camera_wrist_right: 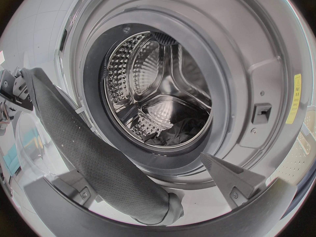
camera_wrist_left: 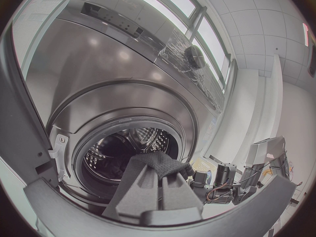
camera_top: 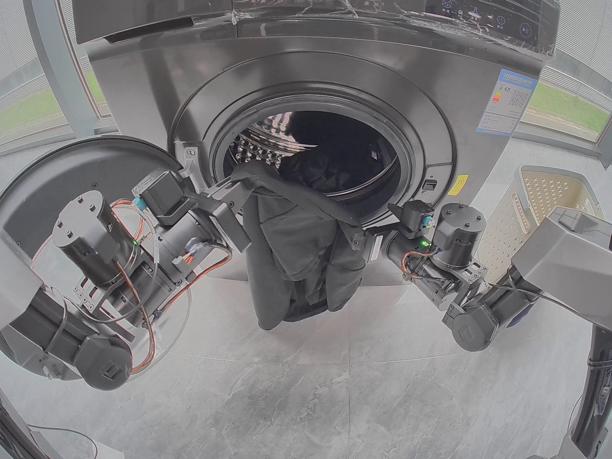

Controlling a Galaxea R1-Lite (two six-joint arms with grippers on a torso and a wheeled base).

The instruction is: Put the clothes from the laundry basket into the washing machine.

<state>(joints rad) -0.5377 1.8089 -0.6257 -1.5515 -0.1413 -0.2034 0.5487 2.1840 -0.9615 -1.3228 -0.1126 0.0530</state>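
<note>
Well, my left gripper (camera_wrist_left: pixel 161 178) is clamped tight on a fold of the black garment (camera_top: pixel 293 250), up by the left rim of the washing machine (camera_top: pixel 382 84) opening. My right gripper (camera_top: pixel 364 240) sits at the lower right of that opening with its jaws spread wide. The fabric lies across between them, and I judge nothing is pinched there. The garment runs as a band from one gripper to the other, and most of it hangs below that band, in front of the machine and outside the drum (camera_wrist_right: pixel 158 92). The laundry basket (camera_top: pixel 551 199) stands to the right of the machine.

As I judge it, the step in hand is getting this piece through the opening. To do it well I should raise the hanging bulk above the lower lip of the door seal (camera_wrist_right: pixel 164 157) before pushing inward. Then I should carry the held fold deep past the rim and let go only once the weight lies inside, or the tail may drag it back out. I should also keep clear of the open door (camera_top: pixel 76 167) on my left.

The head view shows how much cloth dangles and where the basket stands. The right wrist view adds dark clothes (camera_wrist_right: pixel 179 134) lying low in the drum, and my right jaws' spread. The left wrist view shows my left fingers closed together on the cloth.
</note>
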